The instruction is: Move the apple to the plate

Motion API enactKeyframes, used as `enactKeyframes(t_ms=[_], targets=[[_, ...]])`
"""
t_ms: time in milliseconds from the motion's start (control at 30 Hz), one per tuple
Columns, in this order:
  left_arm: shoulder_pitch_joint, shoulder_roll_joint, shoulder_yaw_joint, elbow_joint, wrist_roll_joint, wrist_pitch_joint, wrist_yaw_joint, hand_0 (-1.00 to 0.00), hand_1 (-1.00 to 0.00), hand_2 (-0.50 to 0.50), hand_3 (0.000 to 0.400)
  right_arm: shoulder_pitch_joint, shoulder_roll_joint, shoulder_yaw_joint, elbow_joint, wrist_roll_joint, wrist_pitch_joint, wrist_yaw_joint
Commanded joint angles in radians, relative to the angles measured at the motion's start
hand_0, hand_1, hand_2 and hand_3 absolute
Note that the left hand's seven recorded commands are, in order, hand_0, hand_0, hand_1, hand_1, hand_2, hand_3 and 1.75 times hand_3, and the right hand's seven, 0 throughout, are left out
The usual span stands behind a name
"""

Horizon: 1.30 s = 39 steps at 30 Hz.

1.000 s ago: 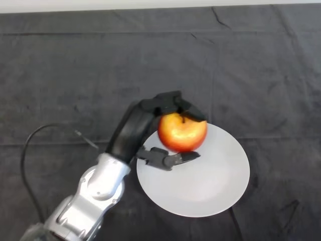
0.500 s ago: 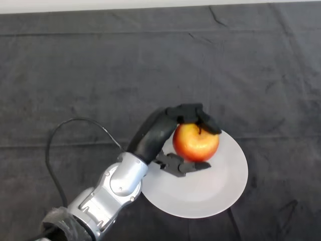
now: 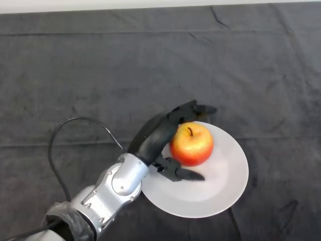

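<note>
A red and yellow apple [image 3: 192, 145] rests on the far part of the white plate [image 3: 221, 176], stem up. My left hand [image 3: 156, 134] is at the apple's left side, over the plate's left rim. Its fingers [image 3: 196, 108] reach out straight past the apple's far side, and the thumb [image 3: 183, 173] lies low on the plate at its near side. The hand is open, with the palm close against the apple. The fingers are not curled over the fruit.
A dark wrinkled cloth [image 3: 100, 75] covers the whole table. A pale strip [image 3: 75, 6] runs along the far edge at the top. My silver-grey forearm [image 3: 108, 188] comes in from the lower left.
The fingers that were curled over the apple's top have straightened and lifted off it. The apple has settled a little lower and to the left on the plate. The thumb has dropped away.
</note>
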Motion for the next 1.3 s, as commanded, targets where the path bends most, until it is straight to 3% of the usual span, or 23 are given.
enactKeyframes(t_ms=[33, 233, 567, 767, 1033, 1300], targets=[[-0.048, 0.011, -0.014, 0.04, -0.002, -0.002, 0.018, 0.0, 0.0, 0.0, 0.0, -0.003, -0.016, -0.0152, -0.017, 0.0211, -0.004, -0.006], [-0.04, 0.035, -0.01, 0.005, -0.016, 0.009, 0.013, 0.0, 0.0, 0.0, 0.0, -0.003, -0.017, -0.0151, -0.016, 0.021, -0.004, -0.0055], [0.05, 0.172, 0.088, -0.165, -0.05, -0.01, -0.022, 0.0, 0.0, 0.0, 0.0, -0.003, -0.017, -0.0148, -0.016, 0.0209, -0.004, -0.0052], [0.106, 0.225, 0.161, -0.219, -0.064, -0.036, -0.023, 0.0, 0.0, 0.0, 0.0, -0.003, -0.016, -0.0146, -0.017, 0.0208, -0.004, -0.0054], [0.182, 0.276, 0.258, -0.214, -0.085, -0.105, -0.02, 0.0, 0.0, 0.0, 0.0, -0.002, -0.016, -0.0143, -0.018, 0.0208, -0.005, -0.0058], [0.229, 0.328, 0.381, -0.125, -0.144, -0.208, -0.047, 0.0, 0.0, 0.0, 0.0, -0.002, -0.015, -0.0141, -0.019, 0.0208, -0.005, -0.006]])
